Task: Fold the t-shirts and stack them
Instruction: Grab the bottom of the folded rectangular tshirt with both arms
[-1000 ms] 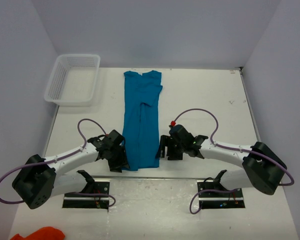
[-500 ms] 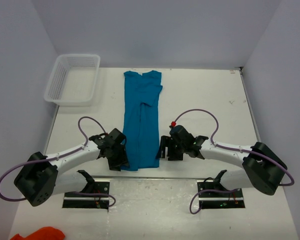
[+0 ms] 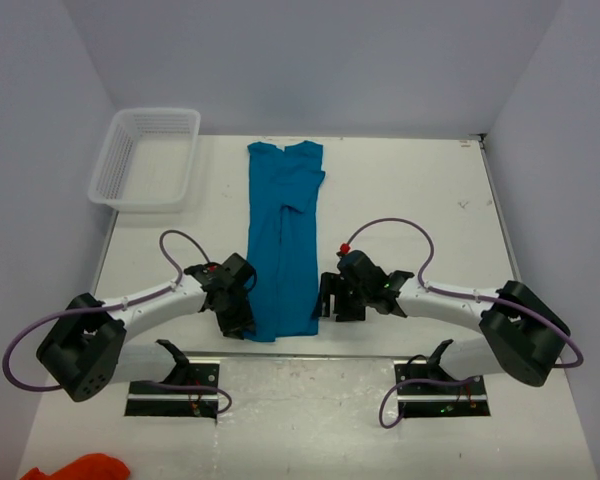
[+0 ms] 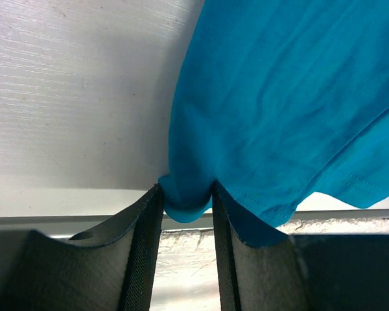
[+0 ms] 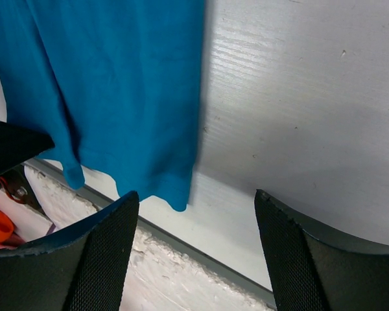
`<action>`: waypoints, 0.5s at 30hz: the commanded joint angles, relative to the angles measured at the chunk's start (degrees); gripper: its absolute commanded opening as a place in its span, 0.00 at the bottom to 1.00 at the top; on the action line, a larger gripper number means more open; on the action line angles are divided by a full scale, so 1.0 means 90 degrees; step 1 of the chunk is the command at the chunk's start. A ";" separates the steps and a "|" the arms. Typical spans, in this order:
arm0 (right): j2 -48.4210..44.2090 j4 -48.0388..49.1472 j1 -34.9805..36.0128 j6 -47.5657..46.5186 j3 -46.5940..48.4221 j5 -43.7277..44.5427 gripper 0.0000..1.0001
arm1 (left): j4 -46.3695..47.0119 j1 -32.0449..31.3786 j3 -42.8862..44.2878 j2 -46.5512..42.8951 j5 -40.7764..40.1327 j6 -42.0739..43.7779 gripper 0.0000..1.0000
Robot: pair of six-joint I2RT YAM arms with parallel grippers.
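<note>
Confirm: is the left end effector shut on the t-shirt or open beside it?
Shut on it. The left wrist view shows the left end effector pinching a bunched hem corner of the t-shirt.

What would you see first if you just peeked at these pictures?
The bright teal-blue t-shirt, folded into a long strip down the middle of the white table. The left gripper pinches its near hem corner, and the right gripper is open by the other corner. A white mesh basket sits far left.
</note>
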 commanded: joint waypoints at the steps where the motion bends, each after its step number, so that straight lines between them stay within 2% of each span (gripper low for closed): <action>1: 0.0037 0.0265 0.0005 -0.0081 0.0058 -0.0170 0.73 | -0.0042 0.0034 -0.0307 0.0174 -0.0918 -0.0079 0.38; 5: 0.0232 0.0597 0.0015 0.0007 -0.0001 -0.0327 0.73 | -0.0130 0.0025 -0.0287 0.0086 -0.0889 -0.0098 0.35; 9: 0.0379 0.0919 0.0015 0.0231 -0.0079 -0.0473 0.68 | -0.0042 0.0024 -0.0336 0.0027 -0.0811 -0.0099 0.16; 15: 0.0379 0.0901 0.0171 0.0563 -0.0235 -0.0250 0.66 | 0.0065 0.0024 -0.0346 0.0046 -0.0753 -0.0030 0.09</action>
